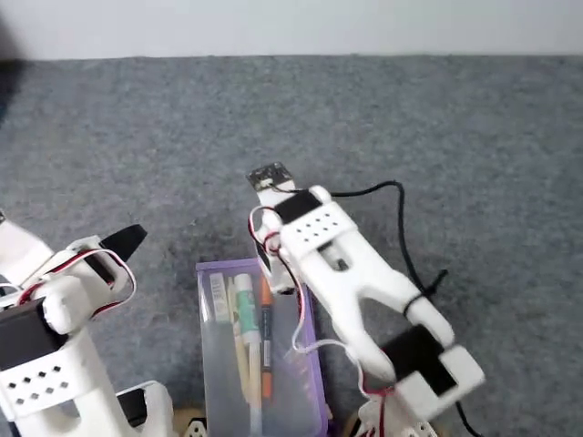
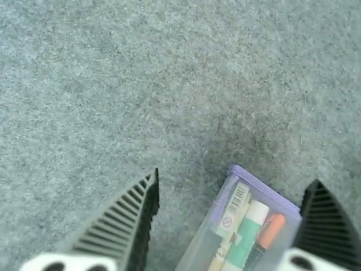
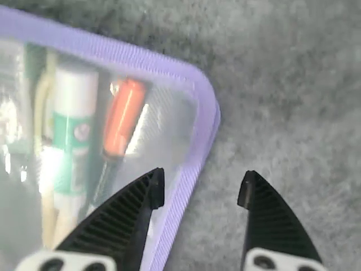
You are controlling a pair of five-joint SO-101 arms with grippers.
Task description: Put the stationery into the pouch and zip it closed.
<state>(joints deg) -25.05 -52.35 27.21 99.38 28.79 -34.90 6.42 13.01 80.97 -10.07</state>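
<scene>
On the grey felt cover (image 1: 437,118) of the table, between the two arms, lies the pouch (image 1: 223,267), clear plastic with a purple trim. Its long axis runs from the arms' side of the table straight out toward the far side, and its near end is cut off at the edge of the high view. Inside, the stationery lies along that same axis, side by side: an orange pen (image 1: 266,341) nearest the right edge, a green-and-white stick (image 1: 244,314) in the middle, and a pale item with a barcode (image 1: 219,296) by the left edge. The orange cap (image 3: 125,113) and the white end of the stick point to the far end. I cannot tell whether the zip is done up.

The right gripper (image 3: 202,176) hangs over the far right corner of the pouch (image 3: 197,147), jaws parted and holding nothing. One finger is above the clear face just inside the trim, the other above bare felt just beyond it, so the right edge sits between them. Whether either finger touches, I cannot tell. The right arm (image 1: 364,282) slants in from the near right, a black cable (image 1: 401,237) trailing behind it.

The left gripper (image 2: 234,180) is spread wide and empty, over the felt to the left of the pouch. From its wrist, the far left corner of the pouch (image 2: 265,192) shows between its fingers, near but apart.
</scene>
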